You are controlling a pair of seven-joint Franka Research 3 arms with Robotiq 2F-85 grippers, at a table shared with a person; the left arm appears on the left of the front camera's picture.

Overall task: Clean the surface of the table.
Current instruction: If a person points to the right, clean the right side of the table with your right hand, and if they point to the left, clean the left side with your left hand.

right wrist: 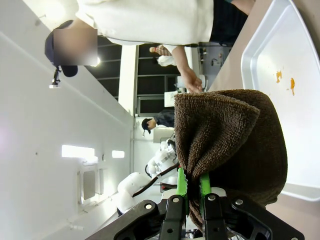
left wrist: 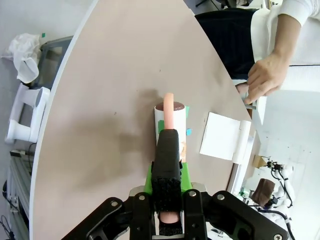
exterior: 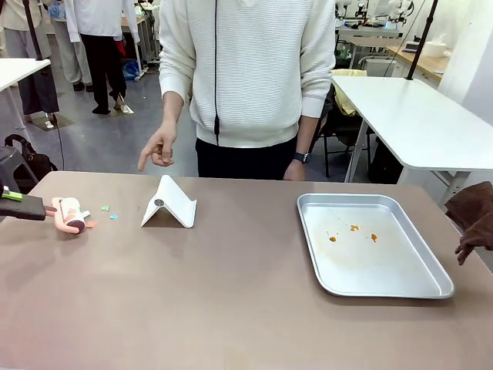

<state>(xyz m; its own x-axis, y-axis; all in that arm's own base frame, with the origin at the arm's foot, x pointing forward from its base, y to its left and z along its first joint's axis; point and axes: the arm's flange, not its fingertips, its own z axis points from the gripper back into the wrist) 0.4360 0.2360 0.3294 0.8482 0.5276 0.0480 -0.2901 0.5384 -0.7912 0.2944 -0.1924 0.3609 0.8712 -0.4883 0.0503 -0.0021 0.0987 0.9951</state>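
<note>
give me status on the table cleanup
Left gripper shut on lint roller, right gripper shut on brown cloth. Table: paper scraps beside roller. White stand and tray in the way.

A shiny metal tray [exterior: 385, 270] lies at the right, with a few orange specks [exterior: 353, 228] on its floor. A white folded stand [exterior: 173, 206] sits left of centre. A person in a white sweater [exterior: 246, 69] stands at the far side, and a white-topped table [exterior: 416, 116] stands far right.

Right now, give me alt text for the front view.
Left gripper holds a pink-handled roller on the table beside coloured scraps. A white stand and a stained metal tray sit farther right; a brown cloth hangs far right.
</note>
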